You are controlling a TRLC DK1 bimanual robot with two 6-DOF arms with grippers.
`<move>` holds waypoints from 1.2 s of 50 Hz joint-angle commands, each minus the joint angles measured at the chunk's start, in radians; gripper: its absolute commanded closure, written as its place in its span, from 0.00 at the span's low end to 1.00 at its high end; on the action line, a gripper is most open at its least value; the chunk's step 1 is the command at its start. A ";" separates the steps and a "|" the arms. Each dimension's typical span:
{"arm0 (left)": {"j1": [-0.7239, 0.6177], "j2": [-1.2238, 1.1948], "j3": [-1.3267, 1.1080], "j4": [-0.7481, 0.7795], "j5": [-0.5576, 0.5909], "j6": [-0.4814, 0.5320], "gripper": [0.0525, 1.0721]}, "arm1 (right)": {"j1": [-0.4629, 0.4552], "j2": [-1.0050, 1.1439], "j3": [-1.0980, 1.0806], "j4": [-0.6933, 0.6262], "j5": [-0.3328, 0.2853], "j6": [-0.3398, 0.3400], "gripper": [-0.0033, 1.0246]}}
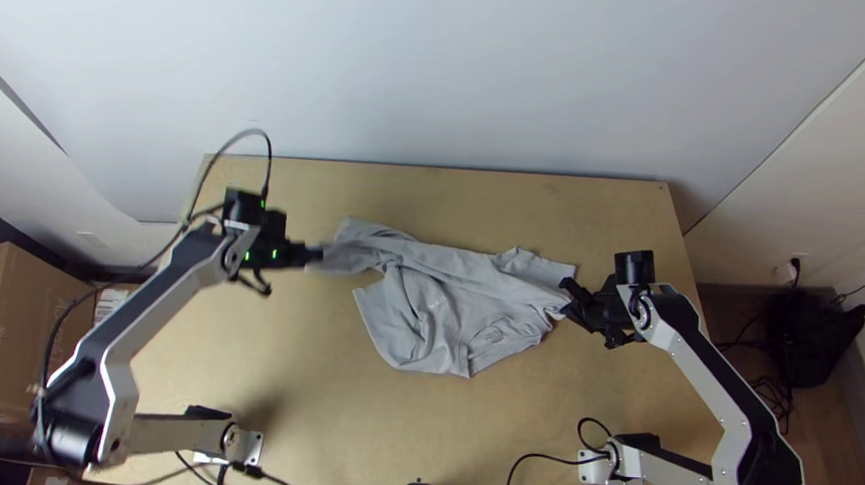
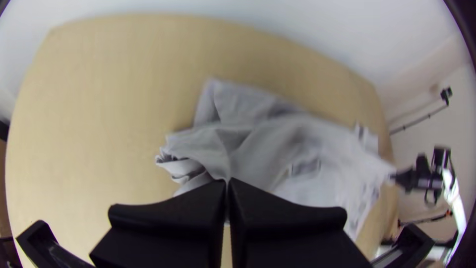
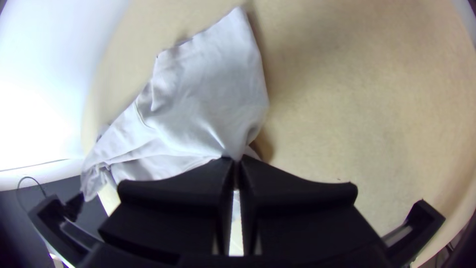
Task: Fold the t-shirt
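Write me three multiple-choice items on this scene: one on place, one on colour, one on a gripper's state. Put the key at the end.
1. Where is the t-shirt?
A) Off the table's near edge
B) Between the left gripper and the right gripper
C) Behind the left arm's base

2. What colour is the t-shirt?
A) Red
B) Green
C) Grey

3. What is the state of the right gripper?
A) Shut on the t-shirt
B) Wide open, away from the t-shirt
C) Shut on a cable

Key:
1: B, as the top view shows the cloth stretching from one gripper to the other above the table.
2: C, as the cloth is plain grey in the top view.
3: A, as the right wrist view shows its fingertips together with the cloth gathered between them.
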 commanded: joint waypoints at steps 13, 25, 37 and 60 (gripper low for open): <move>-0.144 -0.417 -0.333 -0.232 0.075 0.185 0.98 | -0.006 0.093 0.093 -0.012 -0.034 0.001 0.97; -0.204 -0.478 -0.384 -0.236 0.075 0.179 0.35 | -0.066 0.110 0.116 -0.063 -0.034 -0.117 0.97; -0.086 -0.458 -0.301 -0.302 0.096 0.179 0.04 | -0.158 0.138 0.104 -0.124 -0.034 -0.186 0.97; 0.113 -0.245 -0.234 -0.037 0.290 -0.138 0.41 | -0.110 0.153 0.089 -0.124 -0.034 -0.137 0.97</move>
